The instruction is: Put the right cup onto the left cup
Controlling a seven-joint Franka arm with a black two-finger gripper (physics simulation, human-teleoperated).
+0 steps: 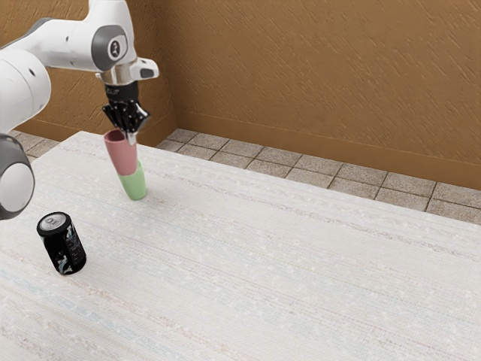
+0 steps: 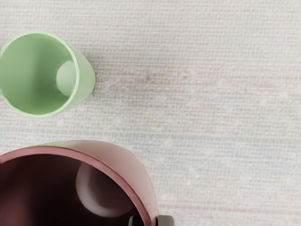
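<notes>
In the exterior view my gripper (image 1: 131,135) points down at the rim of the pink cup (image 1: 123,156), which is upright. Below the pink cup and partly covered by it is a green cup (image 1: 134,184). The wrist view has the gripper (image 2: 151,220) with a fingertip on each side of the wall of the pink cup (image 2: 123,165), pinching its rim. A green cup (image 2: 85,81) stands open-topped beside it, on the table. A thin pale green edge shows behind the pink rim; what it belongs to is hidden.
A black can (image 1: 63,244) stands on the pale, cloth-patterned table (image 1: 285,263), toward the exterior view's lower left. The table's far edge runs behind the cups, with tiled floor and a brown wall beyond.
</notes>
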